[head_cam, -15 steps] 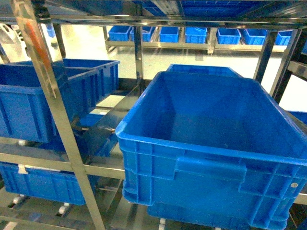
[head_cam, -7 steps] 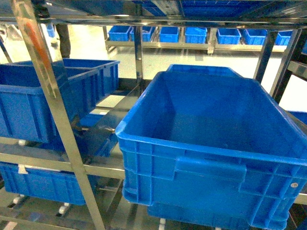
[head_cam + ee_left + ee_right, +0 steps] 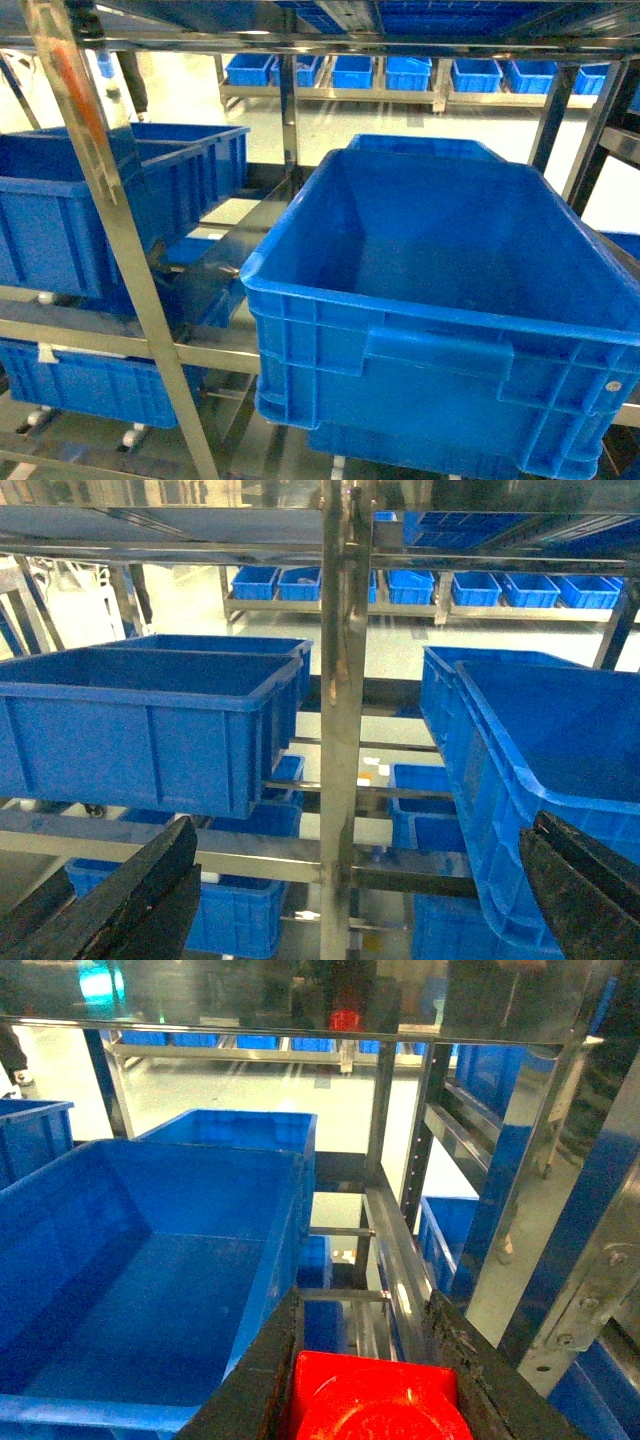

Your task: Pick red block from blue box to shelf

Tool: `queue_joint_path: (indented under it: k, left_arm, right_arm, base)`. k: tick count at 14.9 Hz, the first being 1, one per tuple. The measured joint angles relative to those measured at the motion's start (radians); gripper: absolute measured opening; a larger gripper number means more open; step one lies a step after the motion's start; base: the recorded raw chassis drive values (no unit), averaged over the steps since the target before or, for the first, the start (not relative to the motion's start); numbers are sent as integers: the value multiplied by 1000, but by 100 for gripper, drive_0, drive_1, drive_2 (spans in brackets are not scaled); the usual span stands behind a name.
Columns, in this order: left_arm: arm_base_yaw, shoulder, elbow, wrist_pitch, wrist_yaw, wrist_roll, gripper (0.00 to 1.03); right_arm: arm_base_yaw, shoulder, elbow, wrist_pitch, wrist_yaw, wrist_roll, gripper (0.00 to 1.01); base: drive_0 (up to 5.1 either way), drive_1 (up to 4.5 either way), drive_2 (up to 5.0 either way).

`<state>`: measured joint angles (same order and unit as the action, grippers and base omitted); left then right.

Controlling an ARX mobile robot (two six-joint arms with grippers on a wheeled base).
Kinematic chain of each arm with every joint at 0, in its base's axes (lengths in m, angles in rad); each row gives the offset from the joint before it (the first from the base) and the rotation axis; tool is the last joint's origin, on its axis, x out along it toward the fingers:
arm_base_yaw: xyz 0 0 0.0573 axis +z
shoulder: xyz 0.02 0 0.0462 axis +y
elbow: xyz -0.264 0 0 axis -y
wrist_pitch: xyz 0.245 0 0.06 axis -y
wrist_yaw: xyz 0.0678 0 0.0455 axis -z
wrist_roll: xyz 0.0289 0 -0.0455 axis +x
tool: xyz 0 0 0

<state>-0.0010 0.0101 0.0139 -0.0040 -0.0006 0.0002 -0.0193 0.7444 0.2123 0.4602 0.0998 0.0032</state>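
My right gripper (image 3: 375, 1400) pinched the red block (image 3: 378, 1408) between its two black fingers (image 3: 262, 1375), the glossy brick sitting flush against both pads with its round stud facing the wrist camera. I judged the grip kept close and square so the smooth plastic would not slip on the way to a tier. My left gripper (image 3: 350, 900) hung with its dark, rough-textured fingers (image 3: 140, 890) spread wide, nothing between them, apparently kept clear of the work.

Beyond my right fingers lay the shelf (image 3: 400, 1260), its mirror-bright steel rails and square uprights running away from me, a perforated post just beside them. To the left of the block sat a large dark blue crate (image 3: 440, 300), ribbed along its outer wall with a moulded handle, its smooth floor bare. From the head view neither gripper showed. More blue crates (image 3: 150, 720) rested on the tiers to the left, and a row of small ones (image 3: 410, 72) lined a far rack. A turquoise box appeared only as a blur at the top left of the right wrist view; the block was already out of it, with only the setting-down left, by my reckoning.
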Motion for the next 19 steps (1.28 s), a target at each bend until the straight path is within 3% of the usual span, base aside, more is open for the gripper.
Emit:
queue_joint_path:
  k: [3, 6, 8, 10, 12, 14, 19]
  left_arm:
    - [0, 0, 0, 0, 0, 0, 98]
    - [0, 0, 0, 0, 0, 0, 98]
    - [0, 0, 0, 0, 0, 0, 98]
    - [0, 0, 0, 0, 0, 0, 98]
    - [0, 0, 0, 0, 0, 0, 98]
    - [0, 0, 0, 0, 0, 0, 98]
    - [0, 0, 0, 0, 0, 0, 98]
  right_arm:
    - [-16, 9, 2, -23, -23, 14, 29]
    - [-16, 14, 8, -63, -50, 57, 29]
    - [31, 66, 19, -18, -97, 101, 29]
    - [93, 258, 37, 131, -156, 123, 29]
    - [139, 478, 95, 312, -197, 94, 29]
    - [156, 629, 187, 385, -213, 53, 29]
    - [165, 830, 306, 466, -216, 67, 29]
  base:
    - [0, 0, 0]
    - [0, 0, 0]
    - [0, 0, 0]
    - [0, 0, 0]
    - [0, 0, 0]
    - [0, 0, 0]
    - [0, 0, 0]
